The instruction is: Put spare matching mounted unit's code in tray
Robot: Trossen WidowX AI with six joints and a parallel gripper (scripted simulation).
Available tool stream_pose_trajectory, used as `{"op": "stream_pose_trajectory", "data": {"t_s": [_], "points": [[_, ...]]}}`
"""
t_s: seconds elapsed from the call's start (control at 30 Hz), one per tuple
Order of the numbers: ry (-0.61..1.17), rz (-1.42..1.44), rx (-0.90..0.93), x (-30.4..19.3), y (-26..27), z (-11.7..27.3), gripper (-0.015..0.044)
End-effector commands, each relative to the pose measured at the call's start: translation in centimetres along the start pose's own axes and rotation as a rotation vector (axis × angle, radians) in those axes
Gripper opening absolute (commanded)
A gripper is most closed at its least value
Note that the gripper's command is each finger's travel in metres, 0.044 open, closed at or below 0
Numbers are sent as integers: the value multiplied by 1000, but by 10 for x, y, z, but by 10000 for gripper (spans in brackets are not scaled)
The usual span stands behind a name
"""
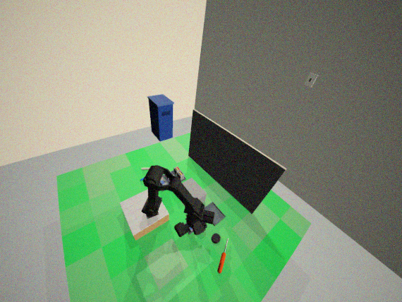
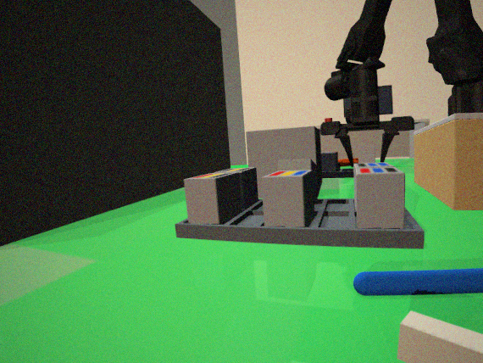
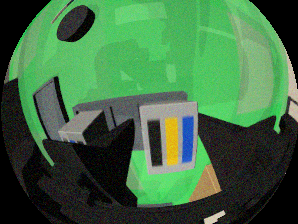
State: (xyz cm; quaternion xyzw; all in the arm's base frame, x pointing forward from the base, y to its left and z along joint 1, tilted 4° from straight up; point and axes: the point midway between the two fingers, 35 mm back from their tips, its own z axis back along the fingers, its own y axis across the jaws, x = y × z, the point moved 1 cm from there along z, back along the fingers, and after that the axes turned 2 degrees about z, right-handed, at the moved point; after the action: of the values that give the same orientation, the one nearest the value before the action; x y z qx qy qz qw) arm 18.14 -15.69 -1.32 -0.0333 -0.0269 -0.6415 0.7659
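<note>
Clearly open jaws [image 1: 191,231] [image 2: 368,161], striped block [image 1: 190,230] [image 3: 170,139] between them (contact unclear).

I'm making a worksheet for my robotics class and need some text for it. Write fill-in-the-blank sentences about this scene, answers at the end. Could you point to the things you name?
The middle stripe on the block [image 3: 171,140] between the jaws, with black and blue either side, is ____.
The tool lying near the round black disc [image 1: 216,238] [image 3: 76,23] is a ____.
The thick rod [image 1: 142,180] [image 2: 417,282] is coloured ____.

Missing words: yellow; screwdriver; blue.
</note>
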Motion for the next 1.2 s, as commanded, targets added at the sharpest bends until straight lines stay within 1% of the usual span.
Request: {"op": "stream_pose_trajectory", "data": {"t_s": [0.0, 0.07, 0.3, 0.43, 0.47, 0.77, 1.17], "points": [[0, 0, 0, 0, 0, 0, 221], [0, 0, 0, 0, 0, 0, 169], [0, 0, 0, 0, 0, 0, 122], [0, 0, 0, 0, 0, 0, 17], [0, 0, 0, 0, 0, 0, 0], [0, 0, 0, 1, 1, 4, 0], [1, 4, -1, 0, 0, 78, 0]]}}
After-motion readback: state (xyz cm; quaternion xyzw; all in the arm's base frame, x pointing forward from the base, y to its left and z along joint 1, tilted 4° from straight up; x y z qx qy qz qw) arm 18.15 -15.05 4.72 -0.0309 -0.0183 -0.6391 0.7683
